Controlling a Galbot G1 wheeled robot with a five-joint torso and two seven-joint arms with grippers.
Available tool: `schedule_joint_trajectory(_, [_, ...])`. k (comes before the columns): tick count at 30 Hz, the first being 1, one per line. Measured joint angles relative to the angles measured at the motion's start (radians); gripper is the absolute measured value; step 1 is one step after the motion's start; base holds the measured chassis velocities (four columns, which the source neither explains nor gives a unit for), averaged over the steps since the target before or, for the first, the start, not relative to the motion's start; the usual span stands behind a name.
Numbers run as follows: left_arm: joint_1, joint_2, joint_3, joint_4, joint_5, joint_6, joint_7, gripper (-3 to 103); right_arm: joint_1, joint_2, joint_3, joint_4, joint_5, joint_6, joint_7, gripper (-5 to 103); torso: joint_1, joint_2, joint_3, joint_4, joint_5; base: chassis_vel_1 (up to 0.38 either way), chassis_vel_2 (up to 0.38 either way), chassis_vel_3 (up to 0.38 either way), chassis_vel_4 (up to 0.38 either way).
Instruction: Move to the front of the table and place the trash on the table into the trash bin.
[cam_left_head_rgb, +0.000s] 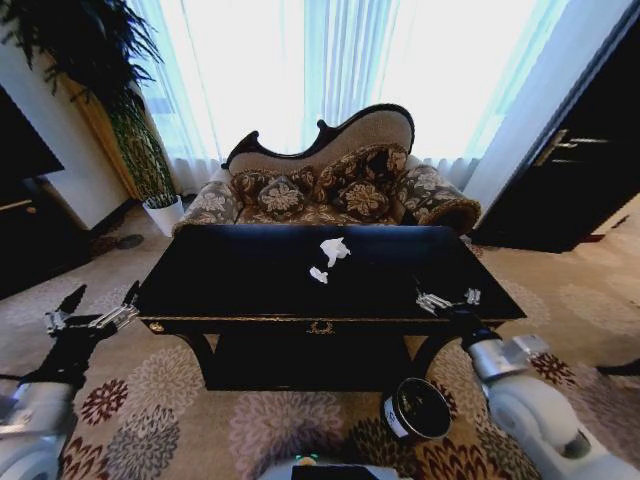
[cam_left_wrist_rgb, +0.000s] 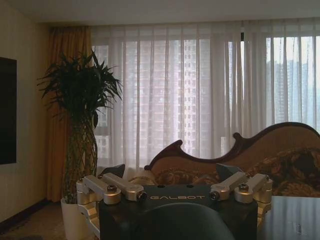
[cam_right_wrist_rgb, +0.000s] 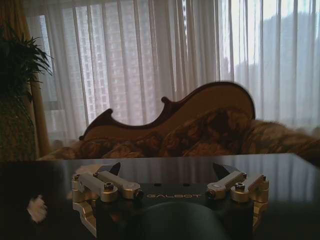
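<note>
Currently the right gripper (cam_left_head_rgb: 448, 299) sits over the table's (cam_left_head_rgb: 250, 290) front edge, near the front right corner, fingers spread, nothing held. Right wrist view confirms: right gripper (cam_right_wrist_rgb: 167, 172) splayed wide, empty, low over the glossy top. Left gripper (cam_left_head_rgb: 96, 307) hangs off the table's left end, beyond the front left corner, above the carpet (cam_left_head_rgb: 190, 410); also spread and empty, as the left wrist view shows (cam_left_wrist_rgb: 172, 175).

Status:
- Approach: judged done. Robot stands at the table's front, both arms at table height.
- Pickup: not begun. No trash in either gripper.
- Disposal: nothing seen inside the bin (cam_left_head_rgb: 417, 409); interior dark, contents cannot be confirmed.

Trash position: larger white paper wad (cam_left_head_rgb: 335, 249) lies at about mid-width of the top, toward the rear edge. Smaller white scrap (cam_left_head_rgb: 318, 275) lies just beside it, nearer the front edge. Both well apart from the right gripper, to its left. Both white pieces show in the right wrist view; the larger is partly behind the left finger.

Bin position: on the carpet, in front of the table, below its front right portion, upright.

Count:
- Grippers: 2, both empty.
- Trash pcs on table: 2 visible; dark or clear items cannot be made out on the black top.
- Bins: 1.
- Tables: 1.

Remaining: all visible trash, i.e. 2 pcs.
</note>
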Motion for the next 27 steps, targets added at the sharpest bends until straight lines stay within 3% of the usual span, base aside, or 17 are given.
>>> schedule_joint_trajectory(2, [0.0, 0.0, 0.0, 0.0, 0.0, 0.0, 0.0, 100, 0.07, -0.058, -0.032, -0.004, 0.079, -0.054, 0.039, 100, 0.0, 0.0, 0.0, 0.0004, -0.0001, 0.0, 0.0, 0.0, 0.0])
schedule_joint_trajectory(4, [0.0, 0.0, 0.0, 0.0, 0.0, 0.0, 0.0, 100, 0.078, -0.066, -0.035, -0.006, 0.086, -0.058, 0.042, 100, 0.0, 0.0, 0.0, 0.0003, 0.0, 0.0, 0.0, 0.0, 0.0])
schedule_joint_trajectory(10, [0.0, 0.0, 0.0, 0.0, 0.0, 0.0, 0.0, 100, 0.187, -0.229, -0.085, -0.081, 0.124, -0.085, 0.048, 100, 0.0, 0.0, 0.0, 0.0002, 0.0, 0.0, 0.0, 0.0, 0.0])
schedule_joint_trajectory(15, [0.0, 0.0, 0.0, 0.0, 0.0, 0.0, 0.0, 100, 0.279, -0.304, -0.173, -0.128, 0.134, -0.09, 0.046, 100, 0.0, 0.0, 0.0, 0.0001, 0.0, 0.0, 0.0, 0.0, 0.0])
schedule_joint_trajectory(19, [0.0, 0.0, 0.0, 0.0, 0.0, 0.0, 0.0, 100, 0.368, -0.336, -0.242, -0.158, 0.145, -0.099, 0.045, 100, 0.0, 0.0, 0.0, 0.0, 0.0, 0.0, 0.0, 0.0, 0.0])
schedule_joint_trajectory(21, [0.0, 0.0, 0.0, 0.0, 0.0, 0.0, 0.0, 100, 0.512, -0.361, -0.349, -0.2, 0.172, -0.117, 0.048, 100, 0.0, 0.0, 0.0, 0.0003, -0.0002, 0.0, 0.0, 0.0, 0.0])
schedule_joint_trajectory(27, [0.0, 0.0, 0.0, 0.0, 0.0, 0.0, 0.0, 100, 0.701, -0.358, -0.542, -0.248, 0.216, -0.158, 0.07, 100, 0.0, 0.0, 0.0, 0.0003, 0.0, 0.0, 0.0, 0.0, 0.0])
